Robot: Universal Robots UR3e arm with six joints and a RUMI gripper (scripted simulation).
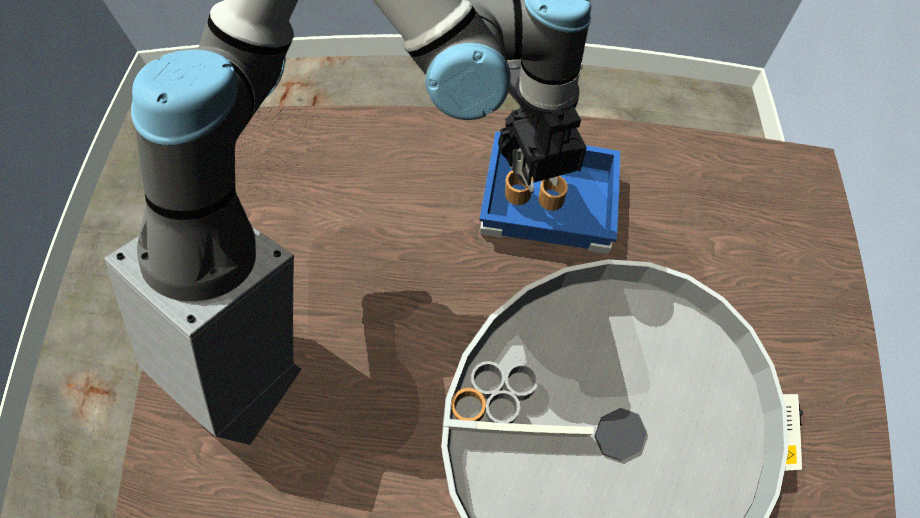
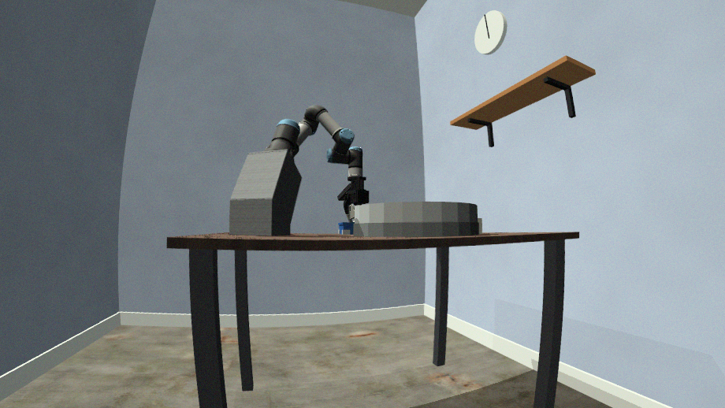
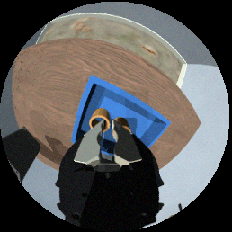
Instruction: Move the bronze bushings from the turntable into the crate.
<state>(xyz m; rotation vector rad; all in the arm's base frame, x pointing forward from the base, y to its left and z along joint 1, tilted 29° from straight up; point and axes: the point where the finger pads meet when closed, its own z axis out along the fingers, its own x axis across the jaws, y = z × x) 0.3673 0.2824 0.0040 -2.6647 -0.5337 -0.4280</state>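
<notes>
One bronze bushing (image 1: 516, 198) (image 3: 101, 111) stands upright in the blue crate (image 1: 547, 232) (image 2: 344, 226) (image 3: 130, 100), at its left side in the top view. A second bronze bushing (image 1: 552, 203) (image 3: 122, 121) stands just right of it. My gripper (image 1: 526, 185) (image 3: 108, 120) is low over the crate, its fingers slightly apart at the first bushing's wall, one inside its bore and one outside. On the turntable (image 1: 708, 386) (image 2: 415, 217), a bronze bushing (image 1: 453, 405) stands among three steel bushings (image 1: 487, 363) (image 1: 535, 380) (image 1: 516, 407). The fingertips are partly hidden.
A pale divider bar (image 1: 534, 429) runs from the turntable's left rim to its dark hub (image 1: 621, 435), just below the bushings. A control box (image 1: 791, 431) is at the turntable's right side. The robot's grey pedestal (image 1: 244, 347) (image 2: 253, 217) stands on the table's left.
</notes>
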